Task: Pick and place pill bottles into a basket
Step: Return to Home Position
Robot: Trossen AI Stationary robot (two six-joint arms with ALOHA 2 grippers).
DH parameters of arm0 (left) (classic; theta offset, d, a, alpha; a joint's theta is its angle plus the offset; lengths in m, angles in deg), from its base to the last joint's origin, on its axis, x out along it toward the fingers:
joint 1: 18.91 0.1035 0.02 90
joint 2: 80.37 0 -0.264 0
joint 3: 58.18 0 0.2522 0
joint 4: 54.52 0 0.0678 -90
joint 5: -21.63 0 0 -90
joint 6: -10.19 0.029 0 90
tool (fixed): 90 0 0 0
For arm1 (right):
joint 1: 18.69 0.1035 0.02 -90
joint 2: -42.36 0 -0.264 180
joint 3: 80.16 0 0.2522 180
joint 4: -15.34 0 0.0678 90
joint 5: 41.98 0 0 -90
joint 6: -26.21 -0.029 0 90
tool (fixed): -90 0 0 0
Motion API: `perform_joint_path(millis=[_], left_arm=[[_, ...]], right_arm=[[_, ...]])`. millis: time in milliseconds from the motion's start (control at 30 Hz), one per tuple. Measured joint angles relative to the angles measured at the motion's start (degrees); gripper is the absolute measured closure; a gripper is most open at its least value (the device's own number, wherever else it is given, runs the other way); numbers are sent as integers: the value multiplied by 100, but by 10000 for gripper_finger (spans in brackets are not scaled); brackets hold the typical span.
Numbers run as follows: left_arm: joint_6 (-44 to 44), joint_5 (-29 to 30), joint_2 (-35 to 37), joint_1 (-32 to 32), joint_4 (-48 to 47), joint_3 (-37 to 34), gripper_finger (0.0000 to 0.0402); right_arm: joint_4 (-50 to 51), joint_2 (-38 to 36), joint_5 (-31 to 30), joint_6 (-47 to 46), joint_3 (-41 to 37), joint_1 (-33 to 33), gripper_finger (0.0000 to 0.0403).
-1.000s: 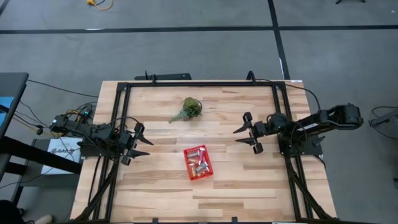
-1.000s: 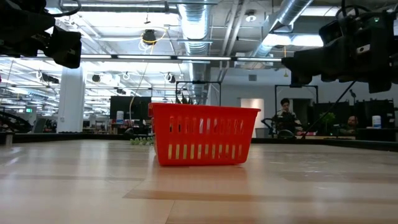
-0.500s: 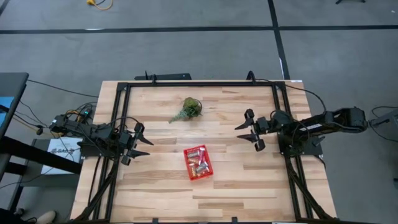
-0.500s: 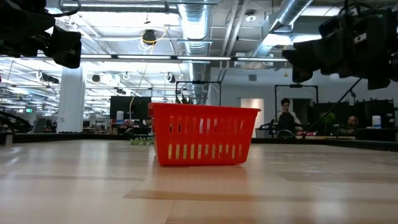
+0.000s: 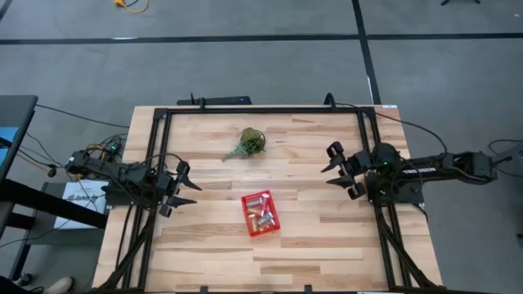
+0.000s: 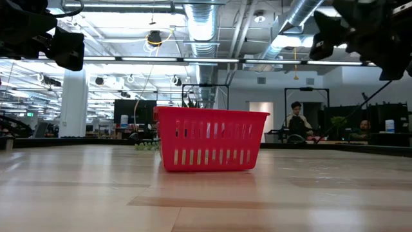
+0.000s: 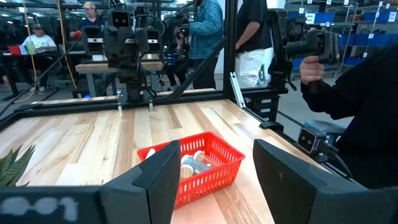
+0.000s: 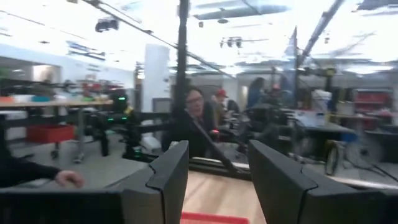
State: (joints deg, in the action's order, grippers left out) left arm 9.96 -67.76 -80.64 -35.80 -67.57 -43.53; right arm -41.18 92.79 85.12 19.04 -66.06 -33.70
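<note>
The red basket (image 5: 261, 213) stands on the table's middle, nearer the near edge; it also shows in the low view (image 6: 210, 138) and the left wrist view (image 7: 194, 167). Several pill bottles with white caps lie inside it (image 5: 261, 211), also seen in the left wrist view (image 7: 191, 163). My left gripper (image 5: 187, 187) is open and empty at the table's left side, left of the basket. My right gripper (image 5: 338, 169) is open and empty at the table's right side, above the table, far right of the basket.
A green plant sprig (image 5: 247, 144) lies on the table beyond the basket, toward the far edge. A black frame (image 5: 261, 110) runs around the table. People stand and sit in the room beyond the table (image 7: 208, 31).
My right gripper has drawn back toward the table's right edge and risen a little, still open and empty. My left gripper and the basket have kept still.
</note>
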Motion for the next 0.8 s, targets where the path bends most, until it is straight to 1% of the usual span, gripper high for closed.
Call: perform_joint_path(millis=[67,200,267,367,467,567,700,800], left_arm=[[0,0,0,-1,0,1,210],[-1,-1,0,1,0,0,210],[0,1,0,-1,0,0,210],[0,1,0,-1,0,0,210],[0,1,0,1,0,0,210],[-1,-1,0,1,0,1,210],[-2,1,0,-1,0,0,210],[-1,0,0,1,0,0,210]], right_arm=[[13,-103,242,-98,0,-74,245],[4,-517,985,-599,0,-330,248],[11,-736,1079,-765,0,-436,250],[7,-1091,888,-920,0,-552,255],[27,-1421,559,-1039,0,-596,261],[255,-1719,206,-1026,0,-527,266],[786,-2156,-212,-775,1,-362,271],[1592,-2465,-743,-536,58,-138,273]])
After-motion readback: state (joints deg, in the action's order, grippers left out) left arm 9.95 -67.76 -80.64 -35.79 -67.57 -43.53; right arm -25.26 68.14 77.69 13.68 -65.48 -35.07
